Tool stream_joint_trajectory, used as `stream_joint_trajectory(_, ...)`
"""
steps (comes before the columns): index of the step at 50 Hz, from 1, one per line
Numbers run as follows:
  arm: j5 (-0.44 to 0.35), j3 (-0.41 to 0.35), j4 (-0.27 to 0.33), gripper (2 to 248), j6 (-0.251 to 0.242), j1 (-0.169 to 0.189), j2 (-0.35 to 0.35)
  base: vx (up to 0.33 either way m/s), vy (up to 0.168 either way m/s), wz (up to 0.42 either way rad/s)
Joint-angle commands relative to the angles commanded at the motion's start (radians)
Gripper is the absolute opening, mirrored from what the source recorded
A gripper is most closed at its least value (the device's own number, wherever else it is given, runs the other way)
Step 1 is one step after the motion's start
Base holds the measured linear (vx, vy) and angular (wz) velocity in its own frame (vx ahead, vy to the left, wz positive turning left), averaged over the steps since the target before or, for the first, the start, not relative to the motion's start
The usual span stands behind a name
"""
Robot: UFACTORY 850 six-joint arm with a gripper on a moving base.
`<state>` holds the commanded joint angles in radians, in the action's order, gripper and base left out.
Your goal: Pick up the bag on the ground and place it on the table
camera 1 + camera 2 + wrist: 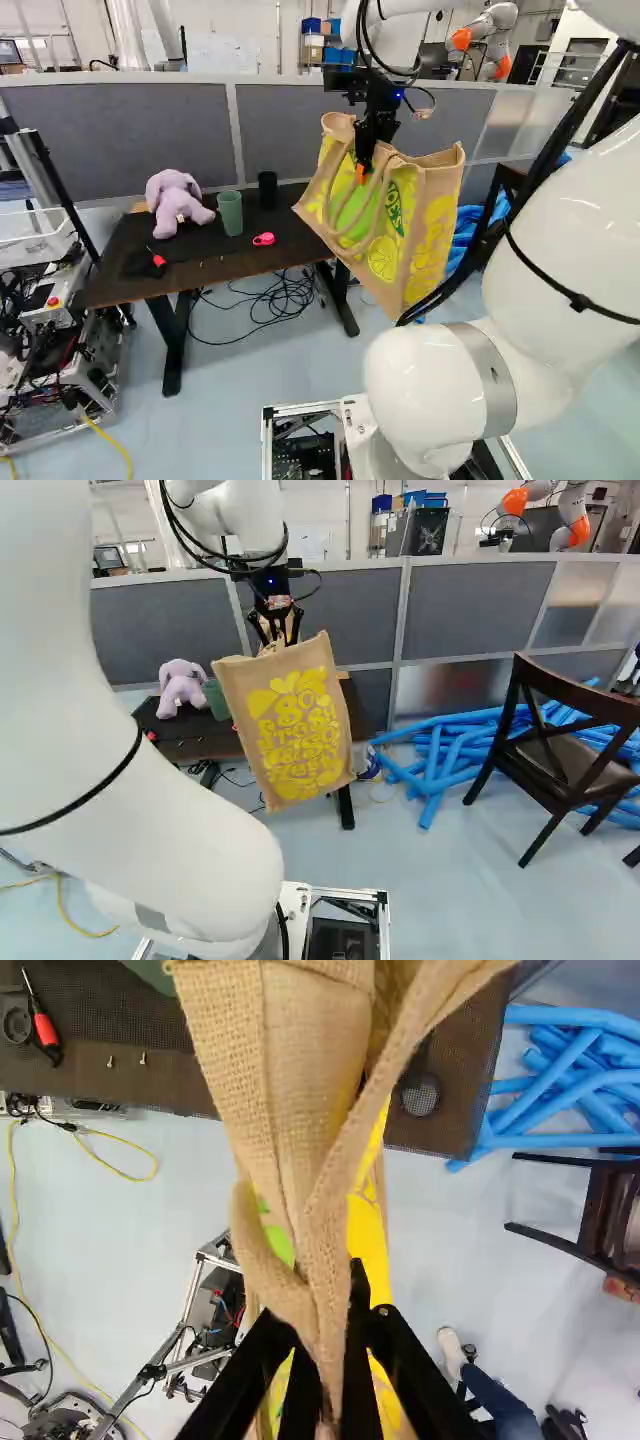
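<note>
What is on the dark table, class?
Purple plush toy, green cup, black cup, pink item, red-handled tool and smaller things. The bag hides part of the tabletop.

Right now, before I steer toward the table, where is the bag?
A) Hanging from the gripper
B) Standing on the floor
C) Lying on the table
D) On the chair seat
A: the bag hangs from the gripper, pinched near its top.

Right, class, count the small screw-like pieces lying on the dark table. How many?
2. Both lie near the table's edge: one nearer the red-handled tool, the other beside it, nearer the bag. The bag may hide more.
</note>
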<state>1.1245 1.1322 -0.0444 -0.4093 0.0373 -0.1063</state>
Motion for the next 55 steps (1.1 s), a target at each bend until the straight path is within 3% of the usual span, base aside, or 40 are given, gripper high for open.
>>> stream_joint_trajectory(31,0.0,0.0,0.0,22,0.0,0.0,0.0,0.145,0.001,-0.017)
stream_joint_trajectory(55,0.0,0.03,0.0,22,0.0,0.0,0.032,0.01,0.001,-0.001)
